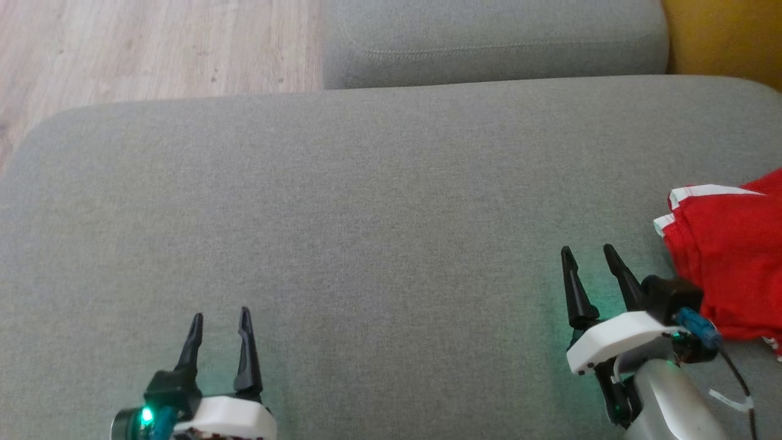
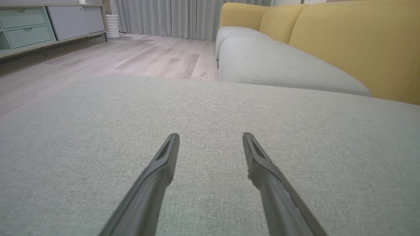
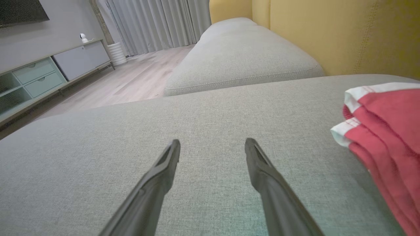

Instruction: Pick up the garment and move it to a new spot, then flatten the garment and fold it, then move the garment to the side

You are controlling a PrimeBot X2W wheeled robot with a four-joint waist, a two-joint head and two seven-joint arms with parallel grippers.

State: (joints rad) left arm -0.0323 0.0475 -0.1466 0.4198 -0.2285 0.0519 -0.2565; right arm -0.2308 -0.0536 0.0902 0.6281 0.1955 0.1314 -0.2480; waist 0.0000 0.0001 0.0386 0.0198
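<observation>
Big grey sofa seat (image 1: 366,201) seen from above here.

Down at the lower left, the left hand (image 1: 220,311): pointing pretty much straight up the head view, spread apart and gripping nothing, just bare grey fabric in the gap. Same story from its wrist camera, with both dark fingers (image 2: 157,177) angled low over the seat and aimed toward a second grey cushion (image 2: 282,65) and a yellow backrest (image 2: 361,46). Can't tell if the tips actually touch the fabric.

Over at the lower right, the right hand (image 1: 588,248): further up the view than the left one, leaning a bit to the left, also released and holding nothing. Pale forearm (image 1: 672,397) coming in from the bottom edge behind it, with a green glow on the seat around the wrist.

As for the red garment (image 1: 727,256) with white trim: lying in layers at the far right edge of the seat, just beside the right wrist, partly cut off by the frame. In the right wrist view, off to the right of the fingers with the white-edged hems toward them, clear of the tips.

Beyond the seat, a wooden floor (image 1: 153,49), plus curtains (image 2: 157,16) and a low cabinet (image 2: 75,19) further back.
</observation>
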